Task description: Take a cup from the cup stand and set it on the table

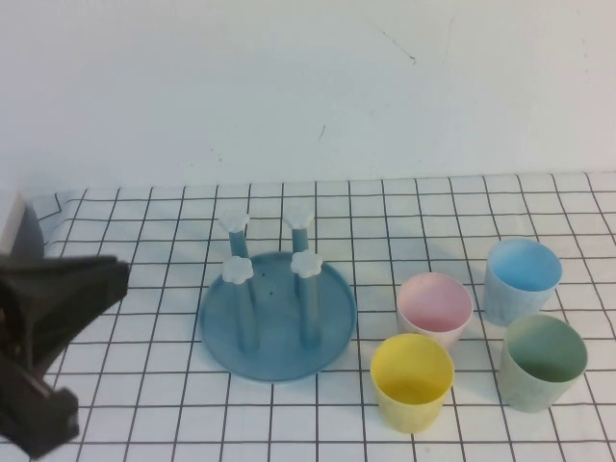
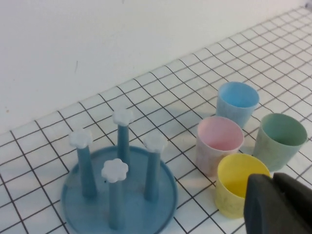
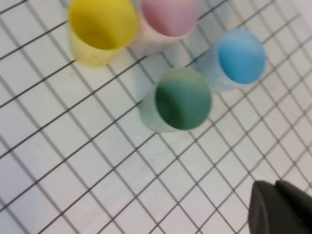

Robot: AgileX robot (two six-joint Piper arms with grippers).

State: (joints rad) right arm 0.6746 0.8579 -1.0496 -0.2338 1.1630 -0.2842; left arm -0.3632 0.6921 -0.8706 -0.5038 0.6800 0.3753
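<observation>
Already the cup point(image 1: 412, 379) stands upright on the worktop point(image 1: 144, 404), right of the stand point(image 1: 277, 316), whose pegs are bare; pink cup point(image 1: 434, 306) just beyond. Likely light, stiff, slick plastic; best pinched across the rim. Left gripper point(image 1: 58, 289) hangs at near left, holding nothing; jaws shut. Right gripper point(image 3: 280, 207) above the cups, likewise shut.

It looks like a robot test lab: a bench point(image 1: 144, 423) covered with white cloth printed in a black grid, a bare white wall point(image 1: 289, 87) behind it, and a black robot arm point(image 1: 43, 327) at the bench's left edge.
</observation>
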